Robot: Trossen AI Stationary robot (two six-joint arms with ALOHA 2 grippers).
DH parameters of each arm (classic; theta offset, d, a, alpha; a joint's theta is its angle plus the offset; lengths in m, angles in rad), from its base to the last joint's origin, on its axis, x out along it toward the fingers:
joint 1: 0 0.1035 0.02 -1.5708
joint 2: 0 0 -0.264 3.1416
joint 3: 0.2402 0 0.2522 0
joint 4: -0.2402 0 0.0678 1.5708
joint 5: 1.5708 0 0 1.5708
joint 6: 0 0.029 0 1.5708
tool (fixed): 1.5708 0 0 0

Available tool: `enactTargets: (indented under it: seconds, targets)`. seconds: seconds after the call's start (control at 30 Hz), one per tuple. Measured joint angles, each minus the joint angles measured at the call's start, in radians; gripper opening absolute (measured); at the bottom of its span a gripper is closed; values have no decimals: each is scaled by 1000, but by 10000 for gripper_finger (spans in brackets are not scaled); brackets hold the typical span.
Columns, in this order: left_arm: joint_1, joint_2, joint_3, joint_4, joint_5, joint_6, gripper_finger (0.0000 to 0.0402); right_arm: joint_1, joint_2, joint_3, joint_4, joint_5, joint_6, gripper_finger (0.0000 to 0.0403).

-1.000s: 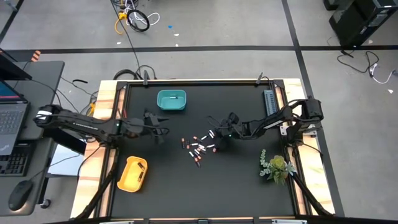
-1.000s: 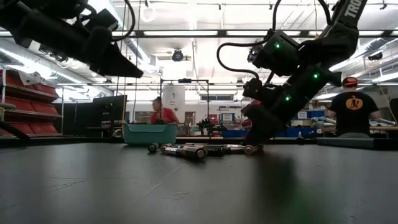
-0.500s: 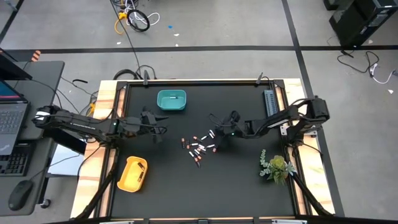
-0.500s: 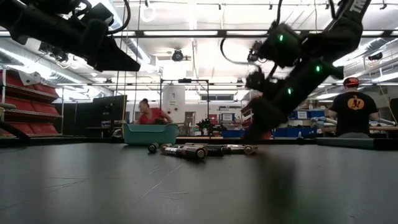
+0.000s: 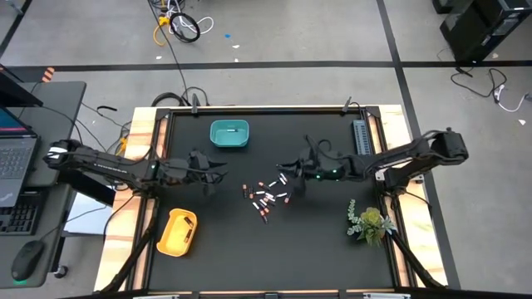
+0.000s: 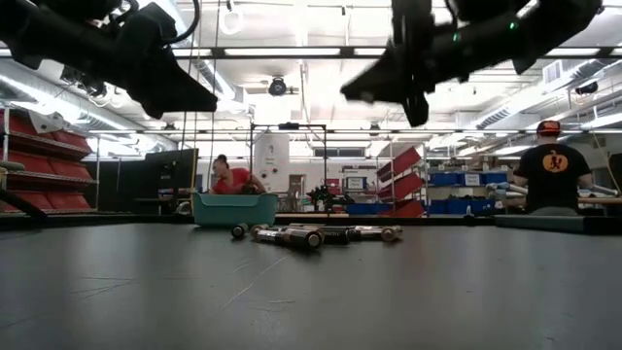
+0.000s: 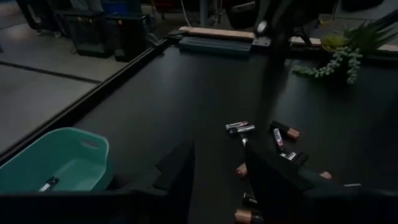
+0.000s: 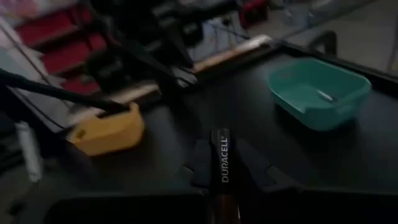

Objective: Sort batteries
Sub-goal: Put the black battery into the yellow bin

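Right gripper [image 8: 219, 167] clamped on one dark battery [image 8: 220, 158], raised above the table. Just below and beside it, the loose batteries [image 5: 264, 196]; ahead, the teal bin [image 8: 318, 93] with one pale cell inside, and the yellow bin [image 8: 109, 132] further off. Left gripper [image 7: 217, 171] open, empty, hovering well apart near the pile. Risks: thin hold across a slim cylinder, likely slip in transit; drop short of either rim; wrong bin chosen.

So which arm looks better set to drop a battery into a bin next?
The right: its tool already holds a Duracell battery, lifted above the pile. The left tool is empty.
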Motion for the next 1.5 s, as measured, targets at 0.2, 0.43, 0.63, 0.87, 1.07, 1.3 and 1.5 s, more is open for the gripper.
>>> enactTargets:
  seconds: [0.2,0.43,0.63,0.87,1.07,1.3,1.5]
  targets:
    - [-22,0,0,1,-55,18,156,35,-6,0,25,6,-26,29]
    - [-22,0,0,0,-59,37,156,44,66,-1,84,20,-65,29]
    - [-69,0,0,11,-62,42,156,44,141,-1,176,2,-102,29]
    - [-135,40,0,106,-16,-17,156,35,240,27,499,-49,-207,29]
    - [-131,173,0,382,4,45,157,-2,382,177,567,-151,-251,29]
    - [-122,283,0,532,-6,58,157,-4,448,289,569,-188,-318,29]
    - [-112,329,0,638,10,43,157,2,450,305,565,-191,-337,29]
